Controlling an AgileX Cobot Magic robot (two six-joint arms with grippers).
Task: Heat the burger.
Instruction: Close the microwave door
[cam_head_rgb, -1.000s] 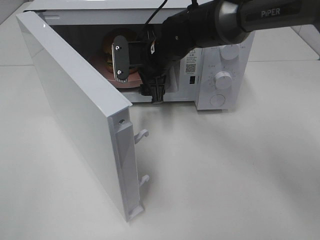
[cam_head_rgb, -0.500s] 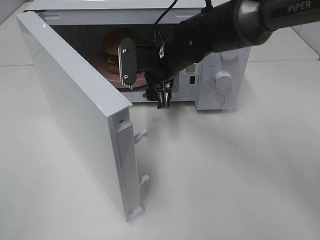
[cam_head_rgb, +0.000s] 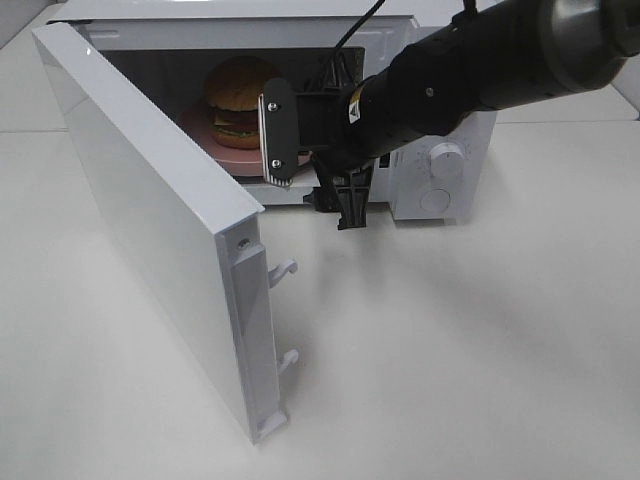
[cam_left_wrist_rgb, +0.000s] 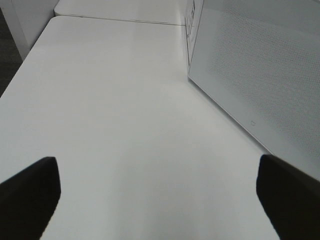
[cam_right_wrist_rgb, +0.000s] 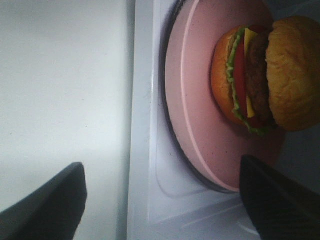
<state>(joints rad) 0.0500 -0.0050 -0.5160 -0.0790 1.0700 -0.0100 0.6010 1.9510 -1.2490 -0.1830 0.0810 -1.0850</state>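
Observation:
The burger (cam_head_rgb: 238, 98), with a golden-brown bun, cheese, lettuce, tomato and patty, stands on a pink plate (cam_head_rgb: 213, 137) inside the open white microwave (cam_head_rgb: 440, 190). My right gripper (cam_head_rgb: 312, 170) is open and empty, just outside the cavity's front opening, to the right of the burger. In the right wrist view the burger (cam_right_wrist_rgb: 260, 75) and the plate (cam_right_wrist_rgb: 197, 125) lie beyond the open gripper (cam_right_wrist_rgb: 162, 207), with nothing between the fingers. My left gripper (cam_left_wrist_rgb: 160, 200) is open and empty above bare table; it does not show in the exterior view.
The microwave door (cam_head_rgb: 150, 210) stands swung wide open toward the front left, with its latch hooks (cam_head_rgb: 284, 268) sticking out. The control knobs (cam_head_rgb: 447, 160) are on the microwave's right side. A white perforated panel (cam_left_wrist_rgb: 260, 75) runs beside the left gripper. The white table (cam_head_rgb: 460, 350) lies in front.
My right gripper has drawn back out of the microwave cavity toward the front right. The burger, earlier mostly hidden behind the fingers, now shows almost fully on its plate.

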